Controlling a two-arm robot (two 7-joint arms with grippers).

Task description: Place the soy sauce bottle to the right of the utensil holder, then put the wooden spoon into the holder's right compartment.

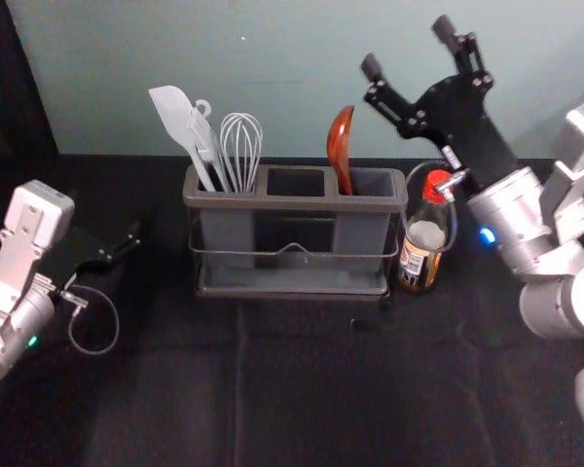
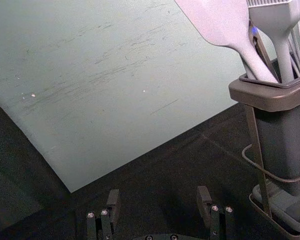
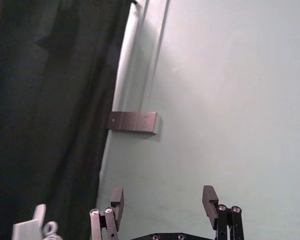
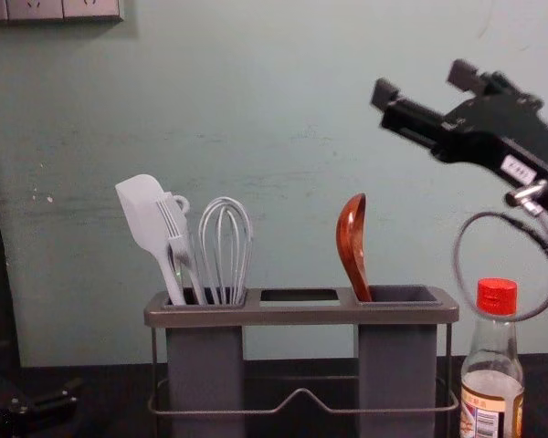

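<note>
Wooden spoon (image 4: 351, 239): smooth and glossy, as if lacquered. Utensil holder (image 4: 301, 314): matt, plastic-looking rim and cups; smooth, metal-like wire rail (image 4: 210, 412). Soy sauce bottle (image 4: 494, 354): glossy, transparent, glass-like body; smooth, plastic-looking cap (image 4: 497, 297); printed, paper-like label (image 4: 482, 407). Spatula (image 4: 143, 208): smooth, matt, plastic or silicone in appearance. Desk (image 1: 302, 389): matt, creased cloth. Wall (image 4: 265, 128): matt, scuffed.

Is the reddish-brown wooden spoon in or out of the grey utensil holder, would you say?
In: the spoon stands in the holder's right compartment, its bowl rising above the rim.
</note>
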